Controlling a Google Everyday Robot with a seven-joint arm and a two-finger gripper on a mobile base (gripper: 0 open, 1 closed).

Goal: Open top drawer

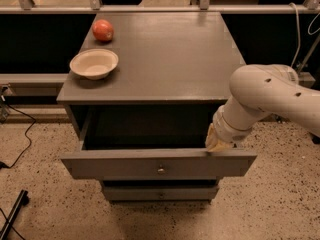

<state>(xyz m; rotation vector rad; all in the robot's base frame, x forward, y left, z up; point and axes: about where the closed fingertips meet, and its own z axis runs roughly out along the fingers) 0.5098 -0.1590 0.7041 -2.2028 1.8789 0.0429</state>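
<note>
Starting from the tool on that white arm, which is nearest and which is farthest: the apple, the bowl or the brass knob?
The tool sits at the open drawer's right front edge.
1. Knob: just to its left, mid drawer front.
2. Bowl: up on top, front left.
3. Apple: behind the bowl, farthest back.

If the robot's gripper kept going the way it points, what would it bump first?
The gripper points down at the right end of the pulled-out grey wooden top drawer, just behind its front panel. Going on, it would probably hit that panel's inner side or the drawer's floor first; depth is unclear.
</note>
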